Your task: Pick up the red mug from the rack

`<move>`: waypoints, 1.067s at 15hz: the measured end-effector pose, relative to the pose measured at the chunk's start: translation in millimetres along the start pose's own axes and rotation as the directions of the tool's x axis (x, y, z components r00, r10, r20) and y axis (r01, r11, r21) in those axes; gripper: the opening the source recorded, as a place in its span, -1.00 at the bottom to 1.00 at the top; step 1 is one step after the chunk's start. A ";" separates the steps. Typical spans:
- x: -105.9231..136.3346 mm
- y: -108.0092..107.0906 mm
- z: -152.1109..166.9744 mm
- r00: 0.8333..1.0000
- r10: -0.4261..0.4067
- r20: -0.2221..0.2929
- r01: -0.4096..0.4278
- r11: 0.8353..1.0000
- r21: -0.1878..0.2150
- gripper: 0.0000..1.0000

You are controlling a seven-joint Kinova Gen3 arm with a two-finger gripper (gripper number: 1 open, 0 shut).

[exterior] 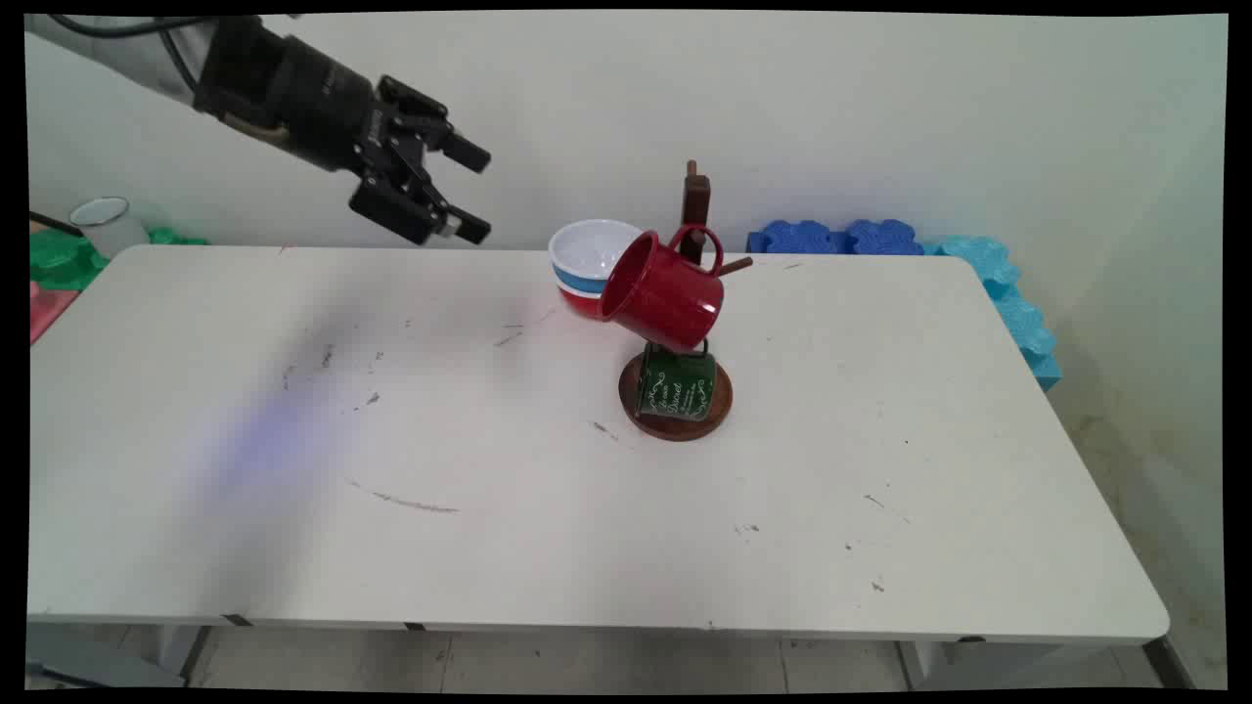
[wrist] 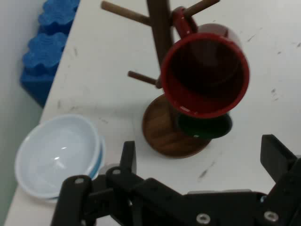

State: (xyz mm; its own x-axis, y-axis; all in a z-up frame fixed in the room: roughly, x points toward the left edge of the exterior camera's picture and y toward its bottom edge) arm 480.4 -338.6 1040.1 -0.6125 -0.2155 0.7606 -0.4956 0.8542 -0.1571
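Clearly hung with fingers apart: gripper [exterior: 474,191], holding nothing, left of red mug [exterior: 661,290] on wooden mug tree [exterior: 696,210]. Beneath, green mug [exterior: 677,383] with white script, not readable.

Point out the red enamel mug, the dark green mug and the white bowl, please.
red enamel mug [exterior: 665,293], main view, on its outer side wall
dark green mug [exterior: 677,383], main view, on its lettered side
white bowl [wrist: 55,153], hand view, on its inner surface

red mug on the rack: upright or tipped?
Tipped. The red mug hangs by its handle from a peg of the wooden mug tree, its mouth facing sideways and down; the hand view looks straight into it.
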 end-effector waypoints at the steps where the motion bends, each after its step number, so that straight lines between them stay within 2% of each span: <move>1: 0.5 2.0 2.3 1.000 -0.009 -0.002 0.009 1.000 -0.005 1.00; 8: 5.1 16.1 28.6 0.994 -0.111 -0.021 0.110 0.993 -0.051 1.00; 16: 8.6 29.8 67.6 0.972 -0.234 -0.031 0.230 0.969 -0.093 1.00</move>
State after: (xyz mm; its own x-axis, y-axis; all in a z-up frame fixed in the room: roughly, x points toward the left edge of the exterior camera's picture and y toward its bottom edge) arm 418.8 -347.0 999.4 -0.4602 -0.3944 0.7954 -0.5639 0.8219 0.0812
